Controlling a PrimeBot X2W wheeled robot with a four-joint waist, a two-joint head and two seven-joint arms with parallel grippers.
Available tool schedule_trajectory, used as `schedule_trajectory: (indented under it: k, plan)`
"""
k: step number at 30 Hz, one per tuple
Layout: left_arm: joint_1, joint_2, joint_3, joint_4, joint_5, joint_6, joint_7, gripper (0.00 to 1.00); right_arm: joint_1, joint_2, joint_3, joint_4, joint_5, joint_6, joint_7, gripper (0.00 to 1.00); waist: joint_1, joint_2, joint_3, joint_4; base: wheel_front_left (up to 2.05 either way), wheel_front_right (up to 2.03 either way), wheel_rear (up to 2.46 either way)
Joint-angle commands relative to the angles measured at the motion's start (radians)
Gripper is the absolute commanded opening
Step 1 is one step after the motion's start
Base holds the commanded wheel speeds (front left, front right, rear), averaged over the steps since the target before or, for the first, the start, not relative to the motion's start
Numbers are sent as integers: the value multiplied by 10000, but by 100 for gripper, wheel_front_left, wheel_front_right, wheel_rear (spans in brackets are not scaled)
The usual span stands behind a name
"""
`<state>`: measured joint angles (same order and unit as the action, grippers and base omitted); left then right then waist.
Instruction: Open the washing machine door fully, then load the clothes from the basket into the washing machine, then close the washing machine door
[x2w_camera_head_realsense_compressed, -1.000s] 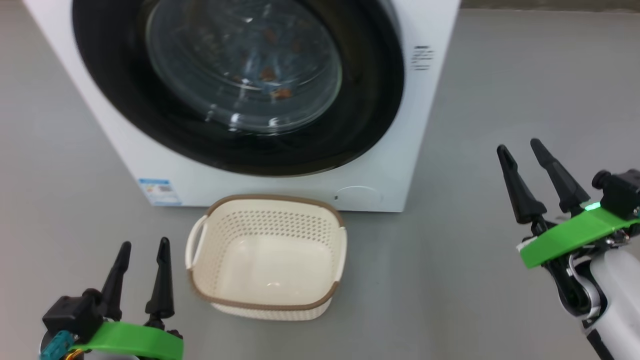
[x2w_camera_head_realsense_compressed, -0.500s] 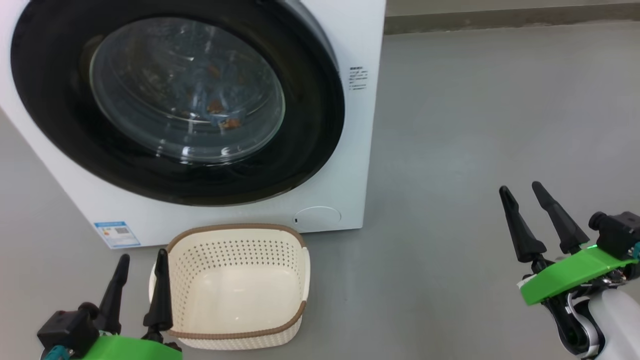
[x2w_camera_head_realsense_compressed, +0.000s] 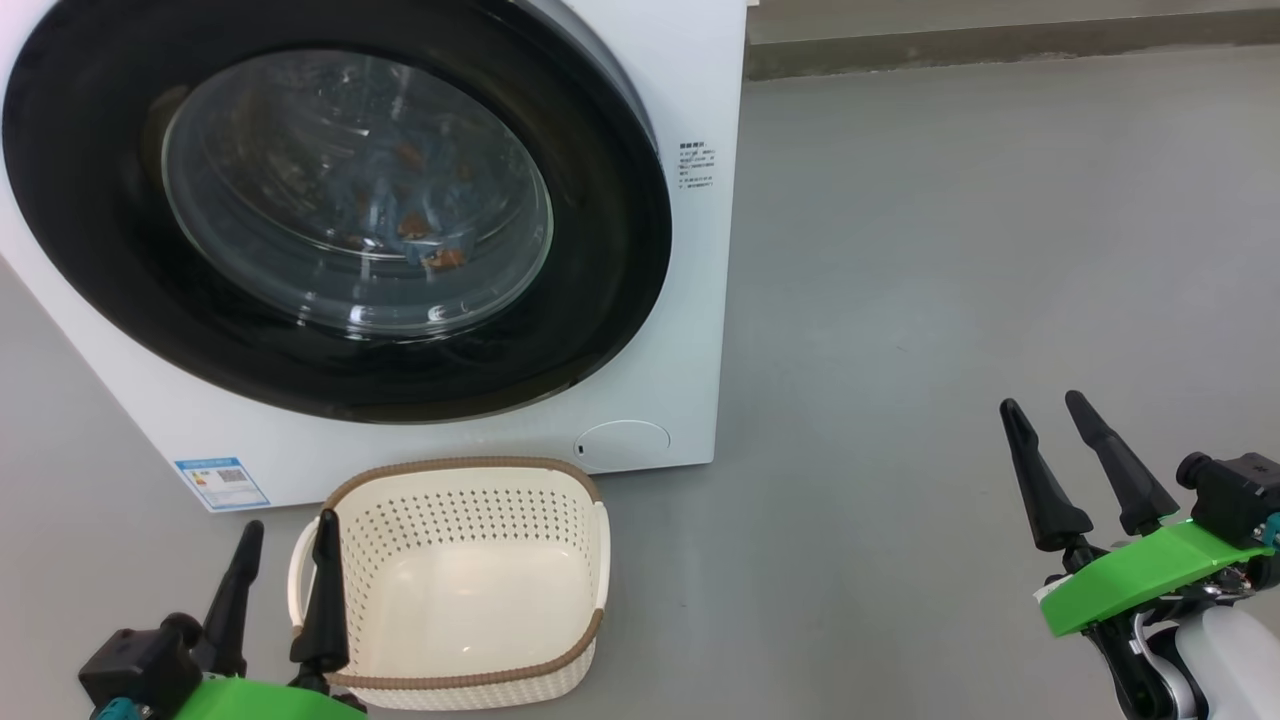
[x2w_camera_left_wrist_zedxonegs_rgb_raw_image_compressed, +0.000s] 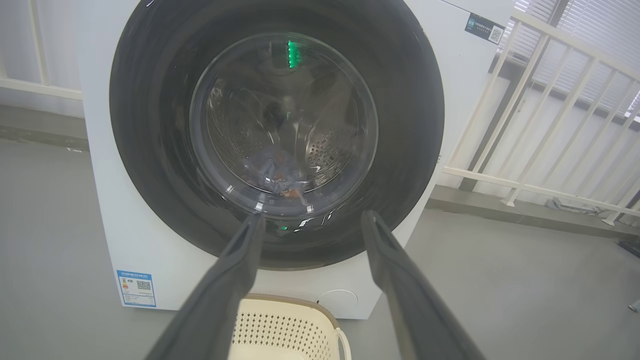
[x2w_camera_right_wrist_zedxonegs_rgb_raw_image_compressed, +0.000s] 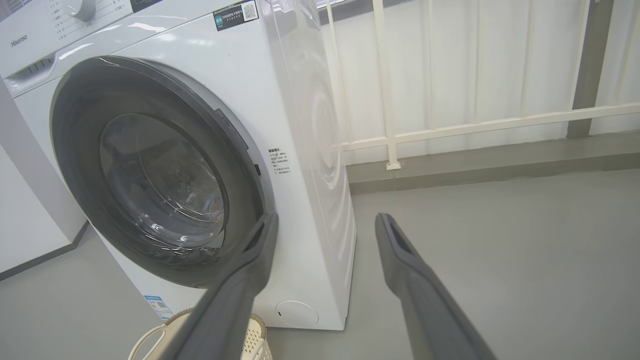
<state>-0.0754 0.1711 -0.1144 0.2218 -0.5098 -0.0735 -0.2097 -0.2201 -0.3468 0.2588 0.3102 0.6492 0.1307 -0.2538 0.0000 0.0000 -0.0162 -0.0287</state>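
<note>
- Grey floor (x2w_camera_head_realsense_compressed: 950, 250) carries the washing machine (x2w_camera_head_realsense_compressed: 690, 330), far left; its door (x2w_camera_head_realsense_compressed: 600, 250) looks shut, with the clothes (x2w_camera_head_realsense_compressed: 400, 220) inside.
- Nearer, the basket (x2w_camera_head_realsense_compressed: 470, 470) sits empty.
- Fingers spread and holding nothing, the left tool (x2w_camera_head_realsense_compressed: 288, 520) and right tool (x2w_camera_head_realsense_compressed: 1041, 400) hang free. The task looks finished, so any backing off should keep clear of the door.

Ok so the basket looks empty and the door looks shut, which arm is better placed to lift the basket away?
Left, likely. The left gripper is open right at the basket, its finger overlapping the left handle in the head view; the right gripper is open far off over the floor.
</note>
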Motion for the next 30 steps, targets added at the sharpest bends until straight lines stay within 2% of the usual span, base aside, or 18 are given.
schedule_trajectory:
  k: [1, 30]
  plan:
    - [-184, 228, 314, -315, -19, 70, 0, 100, 36, -101, 120, -246, -121, 0, -80, 100, 0, 0, 1, 13, 0, 0, 0]
    - [-160, 545, 110, -408, 503, 735, -54, 100, 28, 60, -90, -131, -282, 0, -80, 100, 0, 0, 172, 108, 0, 0, 0]
